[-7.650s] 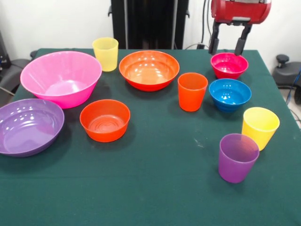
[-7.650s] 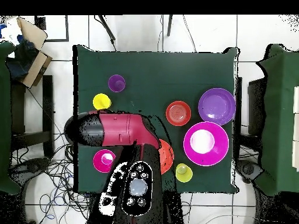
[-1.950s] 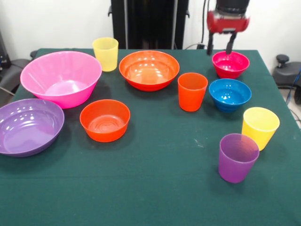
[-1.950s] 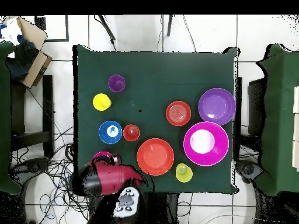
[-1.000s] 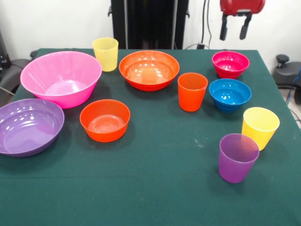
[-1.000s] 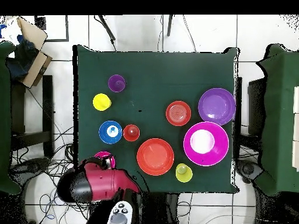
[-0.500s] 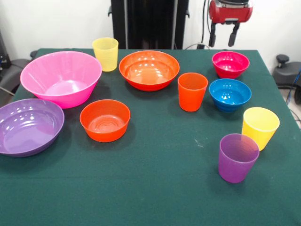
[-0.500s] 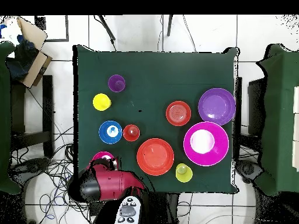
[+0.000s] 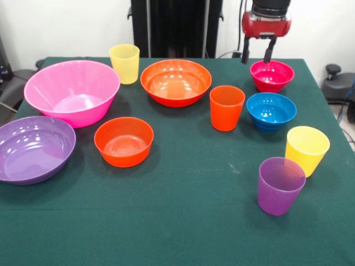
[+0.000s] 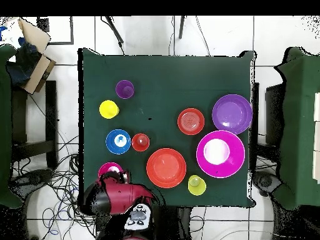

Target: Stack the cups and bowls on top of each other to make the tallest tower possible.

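Observation:
My gripper (image 9: 255, 55) hangs open and empty just above the far left rim of the magenta bowl (image 9: 270, 76). In front of that bowl sit the blue bowl (image 9: 271, 111), the orange cup (image 9: 227, 107), a yellow cup (image 9: 307, 150) and the purple cup (image 9: 280, 185). The wide orange bowl (image 9: 176, 82) and the other yellow cup (image 9: 124, 64) stand at the back. On the left are the big pink bowl (image 9: 72, 91), the purple bowl (image 9: 34, 148) and the small orange bowl (image 9: 123, 141). No tower shows: every piece stands apart. From overhead, the red arm (image 10: 115, 197) covers part of the magenta bowl (image 10: 110, 170).
A dark green cloth covers the table (image 9: 183, 227). Overhead, a cardboard box (image 10: 28, 44) lies off the top left corner, green furniture (image 10: 300, 125) flanks the table, and cables (image 10: 56, 181) trail on the floor by the arm.
Over the last second my gripper swung left and came down a little, from beyond the magenta bowl to its far left rim. It stayed open. No cup or bowl moved.

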`<action>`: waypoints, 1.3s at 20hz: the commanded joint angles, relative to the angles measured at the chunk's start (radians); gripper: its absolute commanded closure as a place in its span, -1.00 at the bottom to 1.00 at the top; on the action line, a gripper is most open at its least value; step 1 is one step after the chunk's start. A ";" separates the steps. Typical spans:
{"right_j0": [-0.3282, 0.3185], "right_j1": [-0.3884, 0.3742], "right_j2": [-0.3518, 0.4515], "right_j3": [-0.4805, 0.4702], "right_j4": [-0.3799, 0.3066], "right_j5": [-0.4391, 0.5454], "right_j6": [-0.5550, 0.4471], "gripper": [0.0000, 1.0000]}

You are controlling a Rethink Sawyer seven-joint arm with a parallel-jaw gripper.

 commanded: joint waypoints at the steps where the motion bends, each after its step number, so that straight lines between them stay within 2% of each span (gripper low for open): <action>1: 0.001 0.097 0.084 0.013 -0.011 -0.070 0.198 -1.00; 9: 0.035 0.151 0.082 -0.014 -0.004 -0.117 0.247 -1.00; 18: 0.045 0.196 0.077 -0.046 -0.018 -0.144 0.273 -1.00; 26: 0.058 0.278 0.086 -0.084 0.000 -0.210 0.294 -1.00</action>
